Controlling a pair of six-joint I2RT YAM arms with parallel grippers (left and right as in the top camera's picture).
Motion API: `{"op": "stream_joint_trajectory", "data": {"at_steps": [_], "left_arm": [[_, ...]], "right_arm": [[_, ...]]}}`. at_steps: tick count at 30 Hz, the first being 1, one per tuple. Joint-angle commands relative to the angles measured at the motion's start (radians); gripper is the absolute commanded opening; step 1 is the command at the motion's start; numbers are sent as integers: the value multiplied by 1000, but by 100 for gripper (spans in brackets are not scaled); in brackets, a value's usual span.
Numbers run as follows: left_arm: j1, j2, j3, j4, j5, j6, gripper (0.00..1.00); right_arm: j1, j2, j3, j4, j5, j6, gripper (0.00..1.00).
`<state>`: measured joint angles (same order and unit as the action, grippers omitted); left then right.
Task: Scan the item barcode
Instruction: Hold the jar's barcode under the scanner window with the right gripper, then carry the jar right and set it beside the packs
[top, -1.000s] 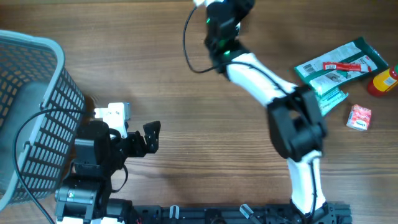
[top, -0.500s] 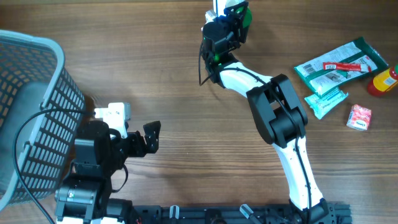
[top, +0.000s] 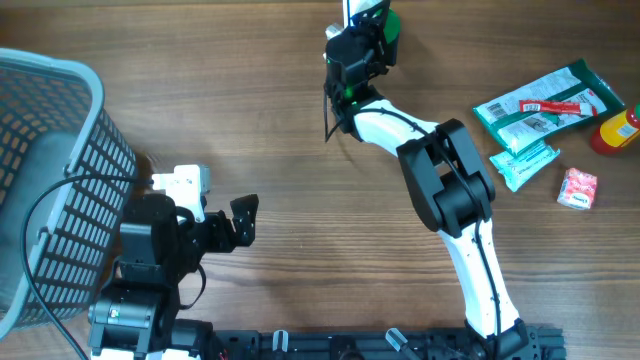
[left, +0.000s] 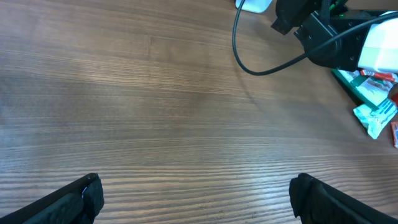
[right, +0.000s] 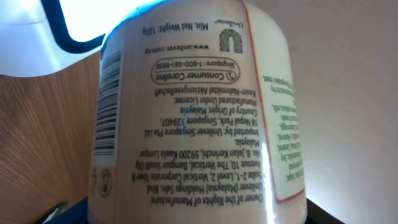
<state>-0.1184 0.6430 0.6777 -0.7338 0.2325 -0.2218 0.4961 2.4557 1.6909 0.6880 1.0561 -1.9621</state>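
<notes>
Overhead first: the right gripper (top: 367, 38) is out at the far edge of the wooden table (top: 250, 110), clamped on a cream plastic bottle (top: 388, 22) with a green cap. From up here only the cap end shows, poking toward the far-right. A white object (top: 350, 9) sits right beside it, no idea what it is. A black cable (top: 326, 100) loops next to that arm. Well off to the right are a green foil packet (top: 545, 100), a small teal wrapper (top: 525, 165), a little red packet (top: 578, 188) and a red bottle with a yellow top (top: 618, 130). A grey plastic mesh basket (top: 60, 180) is far left, and the left gripper (top: 243, 220) is near it.

Left wrist: the jaws are spread wide with nothing but bare table between them.

Right wrist: the bottle fills the frame, long axis up-down, print upside down, and the barcode (right: 107, 106) runs along its left side.
</notes>
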Motion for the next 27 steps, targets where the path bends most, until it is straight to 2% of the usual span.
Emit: {"op": "stream_joint_trajectory", "data": {"at_steps": [1,7,11,18,19,20,23,27], "left_arm": [[3,-2,-1,3,-6,9,100],[3,-2,-1,3,-6,9,100],[3,-2,-1,3,-6,9,100],[3,-2,-1,3,-6,9,100],[3,-2,-1,3,-6,9,100],[3,-2,-1,3,-6,9,100],[3,-2,-1,3,-6,9,100],[3,-2,-1,3,-6,9,100]], "right_arm": [[-6,-5,21,6,-8,-2,4],[-14,-5,30,11,-9,-26,4],[-36,-5,32,131,-27,-28,4],[-44,-6,32,132,-28,-15,4],[-44,-5,32,135,-27,39,4],[-42,-13,32,205,15,249,4],[-48,-58,31,225,65,335,4],[-85,-191,31,201,106,528,4]]}}
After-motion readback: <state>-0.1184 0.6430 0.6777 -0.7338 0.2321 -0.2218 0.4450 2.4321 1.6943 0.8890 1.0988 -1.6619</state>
